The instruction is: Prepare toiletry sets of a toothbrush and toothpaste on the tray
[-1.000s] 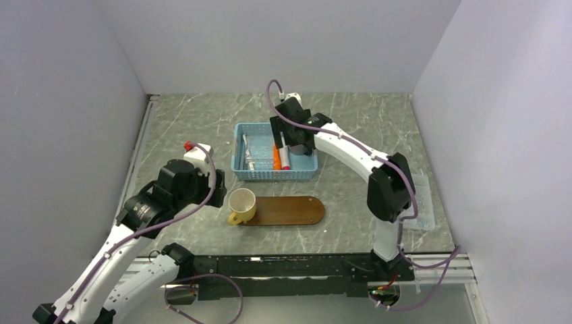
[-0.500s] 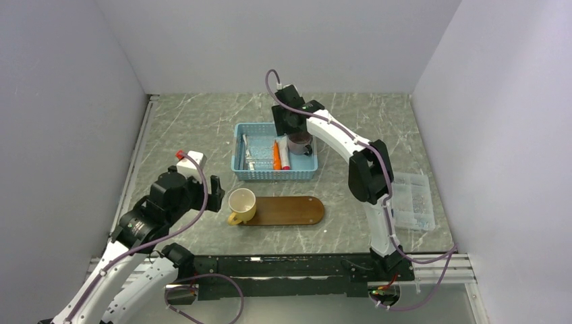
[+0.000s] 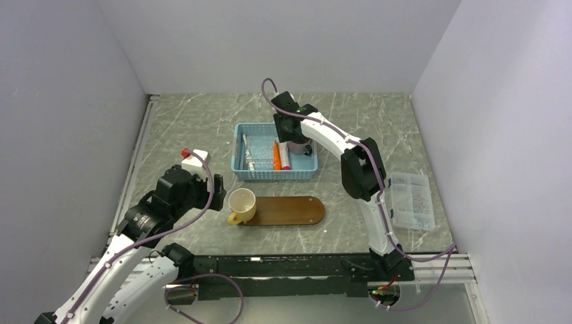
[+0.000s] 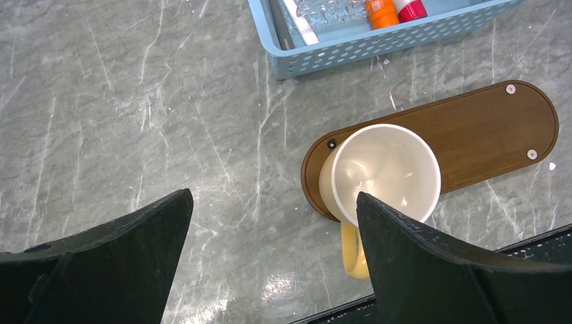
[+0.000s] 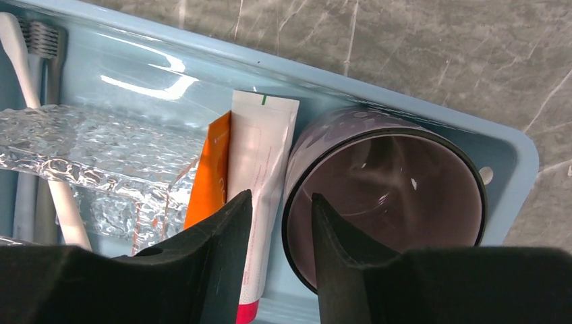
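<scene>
The right gripper (image 5: pixel 280 202) is narrow, its fingers on either side of the dark cup (image 5: pixel 391 202) rim in the basket (image 3: pixel 275 175). The toothpaste (image 5: pixel 210 172) and the toothbrush (image 5: pixel 15 54) lie in the basket too. The tray (image 3: pixel 293 210) lies in front of the basket, and the left gripper (image 4: pixel 273 199) beside it is wide open.

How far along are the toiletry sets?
Done: a cream mug stands on the dark-brown oval wooden tray. In hand: nothing; the closing right gripper straddles the rim of the dark cup inside the light-blue mesh basket, left gripper open nearby. Left: thin white toothbrush and orange toothpaste tube lie in that basket.
</scene>
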Robot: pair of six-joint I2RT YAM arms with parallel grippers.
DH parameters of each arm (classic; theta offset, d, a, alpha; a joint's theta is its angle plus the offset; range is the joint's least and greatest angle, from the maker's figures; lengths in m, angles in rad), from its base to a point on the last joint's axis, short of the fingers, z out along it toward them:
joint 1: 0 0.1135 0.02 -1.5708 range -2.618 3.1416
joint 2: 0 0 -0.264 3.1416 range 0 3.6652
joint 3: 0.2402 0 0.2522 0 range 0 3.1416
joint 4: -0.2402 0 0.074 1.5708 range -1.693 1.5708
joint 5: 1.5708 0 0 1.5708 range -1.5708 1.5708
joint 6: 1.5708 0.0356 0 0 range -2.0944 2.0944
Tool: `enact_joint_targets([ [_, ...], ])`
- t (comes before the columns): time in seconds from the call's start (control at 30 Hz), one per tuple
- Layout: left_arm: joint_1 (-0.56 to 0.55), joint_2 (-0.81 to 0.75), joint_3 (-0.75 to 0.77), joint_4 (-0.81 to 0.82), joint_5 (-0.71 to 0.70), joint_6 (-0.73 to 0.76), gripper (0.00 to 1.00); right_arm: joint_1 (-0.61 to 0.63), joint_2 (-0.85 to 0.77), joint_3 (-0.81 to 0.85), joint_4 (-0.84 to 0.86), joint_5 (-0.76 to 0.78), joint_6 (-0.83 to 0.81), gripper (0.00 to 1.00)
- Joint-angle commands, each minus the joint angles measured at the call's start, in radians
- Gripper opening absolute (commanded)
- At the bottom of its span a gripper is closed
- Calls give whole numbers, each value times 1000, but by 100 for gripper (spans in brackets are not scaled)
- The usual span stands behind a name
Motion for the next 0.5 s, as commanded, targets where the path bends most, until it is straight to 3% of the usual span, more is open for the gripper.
enact_joint_targets([
  [0.0,3,-2,9,35,-14,12,98,1,4,40,-19,7,11,38],
  [0.13,5,-5,9,37,-16,11,98,1,8,39,-29,21,11,27],
  [0.3,7,-3,9,37,-15,12,98,0,3,40,-41,31,7,21],
  [0.47,8,-5,8,37,-15,12,98,0,3,50,-56,42,-1,2],
])
